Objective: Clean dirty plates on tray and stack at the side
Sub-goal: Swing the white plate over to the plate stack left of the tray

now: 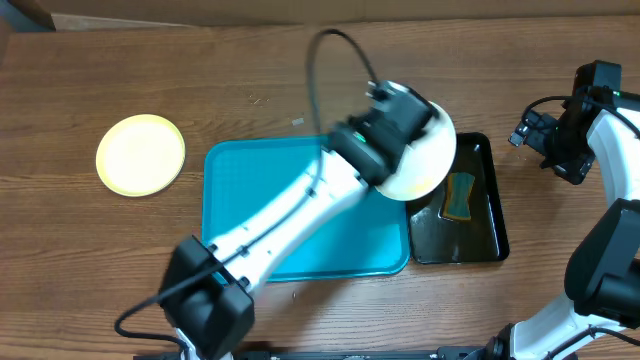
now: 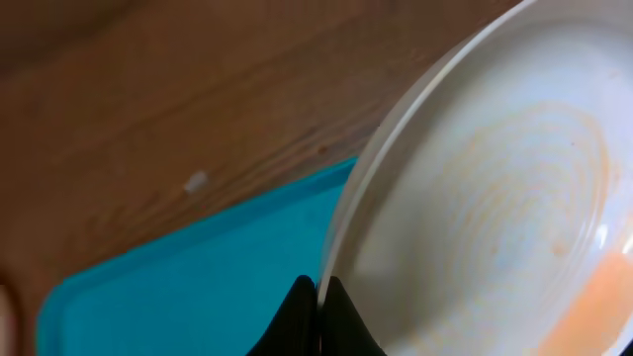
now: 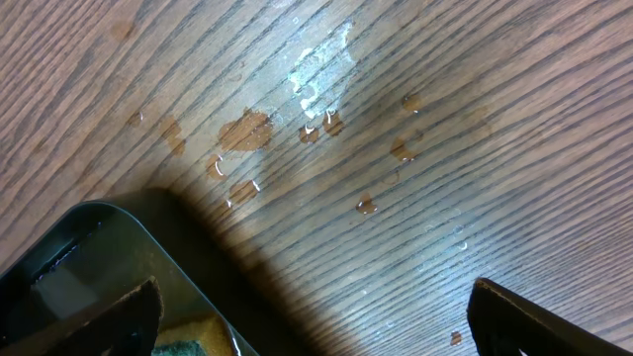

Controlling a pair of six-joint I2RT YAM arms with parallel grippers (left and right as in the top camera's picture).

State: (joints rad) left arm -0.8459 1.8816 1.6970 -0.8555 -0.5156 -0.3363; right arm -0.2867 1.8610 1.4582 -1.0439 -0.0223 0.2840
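Left gripper clamped on white plate rim, right gripper spread wide, empty

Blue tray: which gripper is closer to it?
Left. The left gripper, shut on the white plate, is at the tray's far right corner; the right gripper is past the black tub, over wet table.

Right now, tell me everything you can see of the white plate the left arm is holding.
The white plate is round, shallow and glossy, like ceramic or hard plastic, with a raised rim. Faint orange smear rings cover its inside, so it is not clean. The left claw is shut on its rim, holding it tilted. From above, it overlaps a corner of the turquoise tray and the black tub.
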